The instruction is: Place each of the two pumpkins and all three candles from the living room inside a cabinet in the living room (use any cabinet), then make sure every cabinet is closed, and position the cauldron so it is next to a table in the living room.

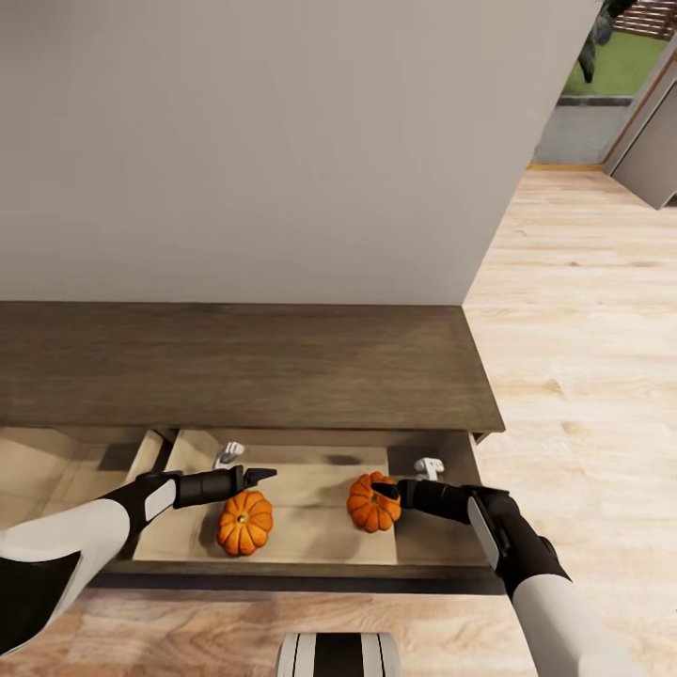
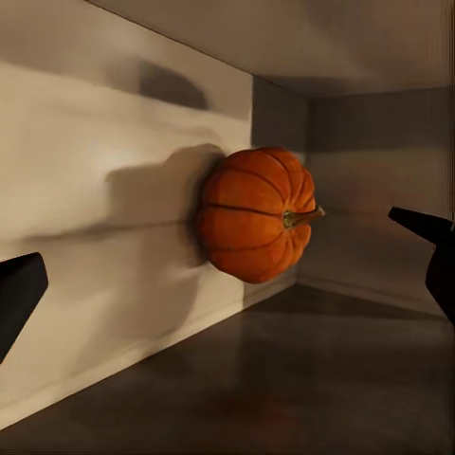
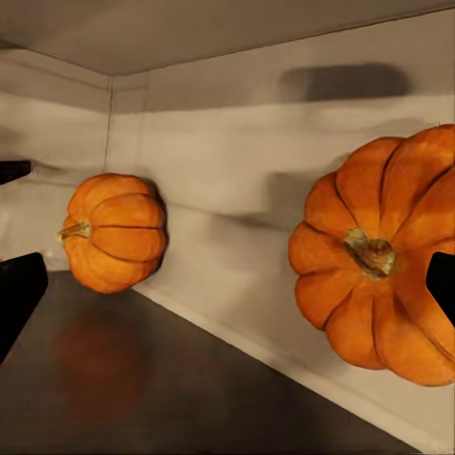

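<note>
Both-handed, reaching into the pulled-out drawer (image 1: 428,555) of the low dark cabinet (image 1: 235,367). Holding the left claw (image 1: 263,473) spread wide and empty, fingers (image 2: 19,294) far apart, hovering just above the left pumpkin (image 1: 245,523). Holding the right claw (image 1: 381,489) spread as well, its tip overlapping the top of the right pumpkin (image 1: 372,506) in the head view, yet pinching nothing as far as can be judged. Probably hanging open like this because both pumpkins are already set down and let go, resting on the pale drawer floor, apart from one another, the right one nearer the drawer's right wall. Sitting on their flat undersides, stems pointing straight up, so keeping the short stem-to-base axis upright and the broad ribbed girth level; being nearly round, offering no real long axis. Likely calling next for drawing both arms clear of the rim before pushing the drawer shut.
</note>
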Robot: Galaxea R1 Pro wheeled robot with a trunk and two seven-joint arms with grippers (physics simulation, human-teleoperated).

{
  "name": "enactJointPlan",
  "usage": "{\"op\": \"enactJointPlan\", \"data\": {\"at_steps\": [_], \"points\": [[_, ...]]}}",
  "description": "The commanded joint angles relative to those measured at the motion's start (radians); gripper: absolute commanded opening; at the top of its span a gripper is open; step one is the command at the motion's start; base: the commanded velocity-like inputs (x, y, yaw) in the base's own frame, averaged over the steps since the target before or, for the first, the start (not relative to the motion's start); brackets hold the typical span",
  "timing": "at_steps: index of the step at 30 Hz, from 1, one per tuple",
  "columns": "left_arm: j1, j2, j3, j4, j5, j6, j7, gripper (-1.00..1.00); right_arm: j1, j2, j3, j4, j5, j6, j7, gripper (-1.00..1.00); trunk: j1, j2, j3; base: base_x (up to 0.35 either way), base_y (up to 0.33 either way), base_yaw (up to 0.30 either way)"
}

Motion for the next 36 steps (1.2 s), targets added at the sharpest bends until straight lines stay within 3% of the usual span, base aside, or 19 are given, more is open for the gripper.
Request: {"op": "enactJointPlan", "data": {"at_steps": [1, 7, 14, 18, 20, 23, 26, 31, 35, 36], "points": [[0.000, 0.001, -0.002, 0.000, 0.000, 0.005, 0.000, 1.00, 0.000, -0.001, 0.000, -0.002, 0.000, 0.008, 0.014, 1.00, -0.004, 0.007, 0.003, 0.000, 0.000, 0.000], [-0.002, 0.005, -0.005, 0.000, 0.000, 0.017, 0.000, 1.00, 0.000, -0.025, -0.002, -0.007, 0.000, 0.070, 0.042, 1.00, -0.027, 0.049, 0.022, 0.000, 0.000, 0.000], [-0.003, 0.020, -0.007, 0.001, -0.001, 0.021, -0.038, 1.00, 0.000, -0.071, -0.006, -0.050, -0.001, 0.110, 0.144, 1.00, -0.054, 0.098, 0.044, -0.013, 0.009, 0.000], [-0.004, 0.027, -0.007, 0.005, -0.003, 0.096, -0.068, 1.00, 0.000, -0.115, -0.010, -0.056, -0.002, 0.147, 0.162, 1.00, -0.069, 0.126, 0.056, -0.175, 0.128, 0.000], [-0.004, 0.027, -0.007, 0.006, -0.003, 0.107, -0.069, 1.00, 0.000, -0.123, -0.011, -0.063, -0.002, 0.167, 0.173, 1.00, -0.077, 0.140, 0.063, -0.234, 0.175, 0.000], [-0.004, 0.027, -0.032, 0.006, -0.003, 0.114, -0.071, 1.00, 0.000, -0.127, -0.011, -0.074, -0.001, 0.179, 0.197, 1.00, -0.088, 0.161, 0.072, -0.240, 0.180, 0.000], [-0.004, 0.027, -0.086, 0.006, -0.002, 0.116, -0.073, 1.00, 0.000, -0.133, -0.011, -0.079, -0.001, 0.183, 0.205, 1.00, -0.100, 0.182, 0.082, -0.242, 0.182, 0.000], [-0.004, 0.025, -0.108, 0.003, -0.001, 0.118, -0.074, 1.00, 0.000, -0.156, -0.011, -0.088, -0.002, 0.186, 0.222, 1.00, -0.119, 0.217, 0.097, -0.229, 0.172, 0.000], [-0.005, 0.025, -0.109, 0.002, -0.001, 0.117, -0.109, 1.00, 0.000, -0.180, -0.011, -0.093, -0.003, 0.186, 0.355, 1.00, -0.123, 0.224, 0.100, -0.051, 0.039, 0.000], [-0.007, 0.025, -0.108, 0.009, 0.000, 0.117, -0.186, 1.00, 0.000, -0.196, -0.013, -0.093, -0.003, 0.185, 0.456, 1.00, -0.123, 0.224, 0.100, -0.008, 0.006, 0.000]]}}
